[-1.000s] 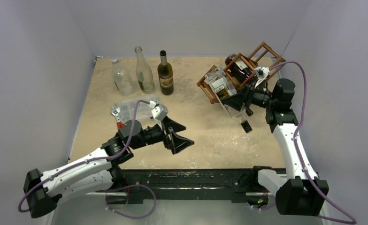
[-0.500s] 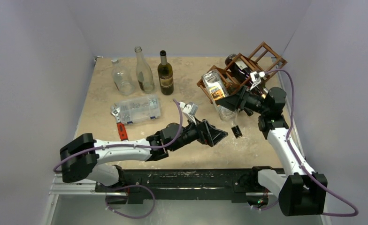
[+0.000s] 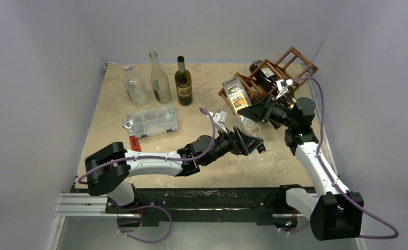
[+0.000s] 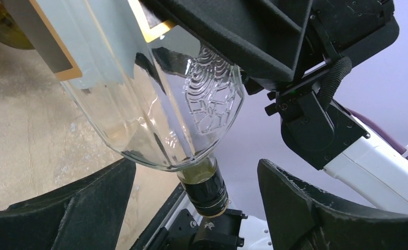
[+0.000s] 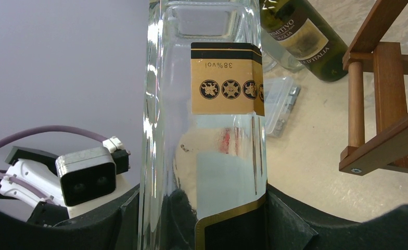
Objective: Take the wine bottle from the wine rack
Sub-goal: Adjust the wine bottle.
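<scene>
The wine bottle [image 3: 237,96] is clear and square, with a tan label. It hangs tilted, neck down, just off the left end of the reddish-brown wine rack [image 3: 290,60]. My right gripper [image 3: 257,111] is shut on its body [image 5: 207,130], with both pads pressed against the glass. In the right wrist view the wine rack [image 5: 384,99] stands apart to the right. My left gripper [image 3: 252,142] is open around the dark-capped neck [image 4: 206,190]. Its fingers [image 4: 72,208] stand on either side without touching. A dark bottle [image 3: 262,73] still lies in the rack.
Three upright bottles stand at the back left: a squat clear one [image 3: 134,86], a tall clear one [image 3: 159,78] and a dark green one [image 3: 183,83]. A clear plastic compartment box [image 3: 152,122] and a small red object [image 3: 135,144] lie left of centre. The wall is close behind the rack.
My left arm swung right from the table's middle, bringing its open jaws around the bottle's neck and narrowing them slightly. The right gripper moved the bottle slightly left, keeping it by the rack.
</scene>
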